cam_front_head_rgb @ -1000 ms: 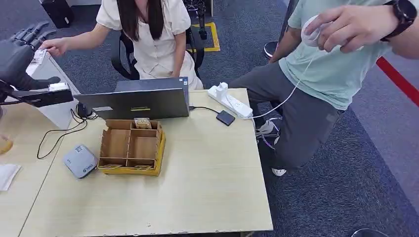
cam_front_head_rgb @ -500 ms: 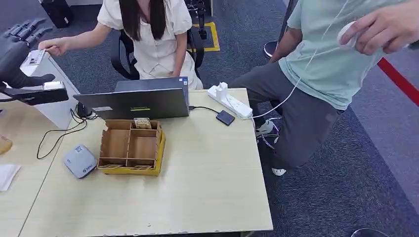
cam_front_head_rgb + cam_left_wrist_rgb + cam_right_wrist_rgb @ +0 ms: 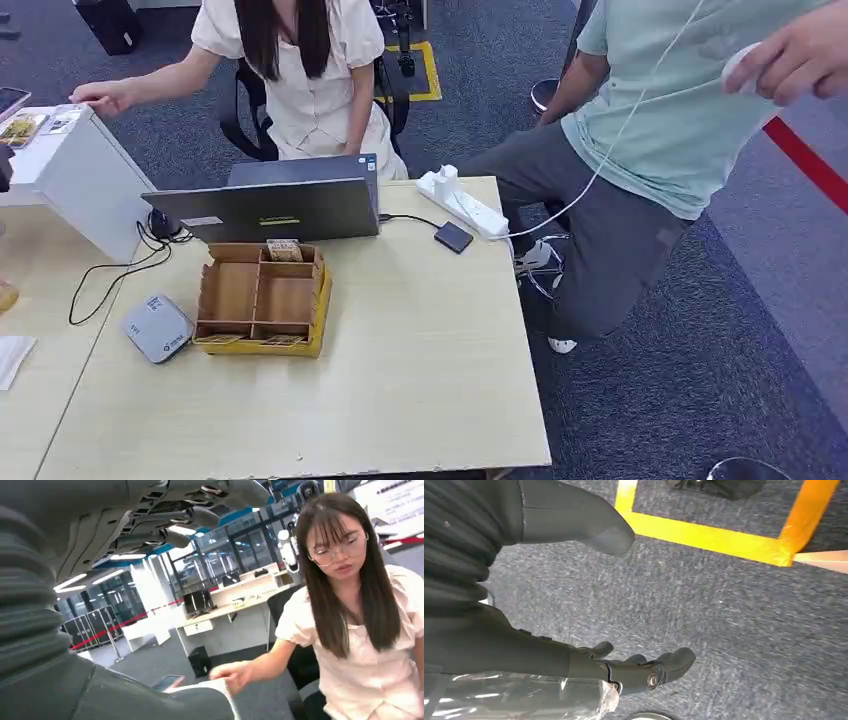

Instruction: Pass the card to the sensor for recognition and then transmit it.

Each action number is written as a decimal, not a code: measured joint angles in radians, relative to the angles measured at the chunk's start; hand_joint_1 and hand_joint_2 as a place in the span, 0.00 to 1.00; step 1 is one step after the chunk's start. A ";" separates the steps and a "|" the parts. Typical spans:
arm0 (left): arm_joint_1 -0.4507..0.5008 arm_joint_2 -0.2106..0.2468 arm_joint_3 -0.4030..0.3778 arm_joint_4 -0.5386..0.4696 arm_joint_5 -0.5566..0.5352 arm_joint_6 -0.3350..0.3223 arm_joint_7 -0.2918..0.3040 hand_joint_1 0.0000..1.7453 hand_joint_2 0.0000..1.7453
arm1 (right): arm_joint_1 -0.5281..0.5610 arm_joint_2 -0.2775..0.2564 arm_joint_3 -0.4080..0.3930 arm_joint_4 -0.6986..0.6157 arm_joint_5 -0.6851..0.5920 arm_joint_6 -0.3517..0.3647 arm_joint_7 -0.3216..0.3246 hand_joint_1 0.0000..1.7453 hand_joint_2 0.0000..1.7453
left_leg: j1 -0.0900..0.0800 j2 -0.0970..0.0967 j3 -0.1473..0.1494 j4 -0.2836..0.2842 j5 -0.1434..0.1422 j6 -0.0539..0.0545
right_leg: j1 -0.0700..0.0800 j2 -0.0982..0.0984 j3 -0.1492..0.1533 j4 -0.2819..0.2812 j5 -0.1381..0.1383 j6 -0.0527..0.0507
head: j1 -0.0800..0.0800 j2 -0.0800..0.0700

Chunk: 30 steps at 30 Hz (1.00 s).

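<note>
The grey rounded sensor (image 3: 158, 327) lies on the table to the left of a wooden card tray (image 3: 262, 298), which has cards (image 3: 285, 250) standing in a back compartment. Two cards (image 3: 20, 128) (image 3: 62, 120) lie flat on a white box (image 3: 85, 190) at the far left. In its wrist view my left hand (image 3: 165, 525) is raised near that box with fingers spread and nothing in it. A seated person's hand (image 3: 232, 672) rests on the box top (image 3: 105, 97). My right hand (image 3: 524, 650) hangs over the carpet, fingers apart and empty.
A laptop (image 3: 270, 208) stands behind the tray, with a power strip (image 3: 462, 205) and a small black device (image 3: 453, 237) to its right. Another seated person (image 3: 650, 150) holding a white corded thing (image 3: 745, 68) is close to the table's right edge. A phone (image 3: 10, 98) lies on the white box.
My left hand, raised at the left edge with a flat white thing against it, has pulled back left out of the head view. The hand with the white corded thing moved right.
</note>
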 joint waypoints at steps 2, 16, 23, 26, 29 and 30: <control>-0.052 0.080 -0.042 -0.077 0.048 -0.065 0.021 0.00 1.00 | 0.000 -0.001 -0.010 0.000 0.001 0.003 0.000 0.00 1.00 | 0.000 -0.001 -0.002 0.000 0.000 0.000 | 0.000 -0.001 -0.001 0.000 0.000 0.000 | 0.001 0.000; -0.432 0.336 -0.315 -0.547 0.592 -0.455 0.310 0.00 1.00 | -0.007 -0.003 -0.072 -0.004 0.010 0.003 0.003 0.00 1.00 | -0.001 -0.007 -0.003 0.000 0.000 0.000 | -0.001 -0.010 0.001 0.000 0.000 0.000 | 0.001 0.000; -0.463 0.387 -0.394 -0.629 0.597 -0.378 0.268 0.00 1.00 | -0.011 -0.003 -0.083 -0.005 0.021 0.003 0.012 0.00 1.00 | 0.000 -0.009 -0.002 0.000 0.001 0.000 | 0.000 -0.012 0.002 0.000 0.000 0.000 | 0.001 0.000; -0.457 0.399 -0.432 -0.658 0.551 -0.312 0.223 0.00 1.00 | -0.013 -0.003 -0.086 -0.008 0.024 0.002 0.012 0.00 1.00 | -0.001 -0.010 -0.002 0.000 0.001 0.000 | 0.000 -0.012 0.002 0.000 0.000 0.000 | 0.000 0.000; -0.440 0.411 -0.479 -0.674 0.504 -0.241 0.180 0.00 1.00 | -0.017 -0.003 -0.092 -0.008 0.028 0.003 0.008 0.00 1.00 | -0.001 -0.010 -0.001 0.000 0.001 0.000 | 0.000 -0.013 0.003 0.000 0.000 0.000 | 0.000 0.000; -0.435 0.415 -0.491 -0.679 0.491 -0.222 0.170 0.00 1.00 | -0.017 -0.002 -0.094 -0.008 0.029 0.003 0.008 0.00 1.00 | -0.001 -0.010 -0.001 0.000 0.001 0.000 | 0.000 -0.013 0.003 0.000 0.000 0.000 | 0.001 0.000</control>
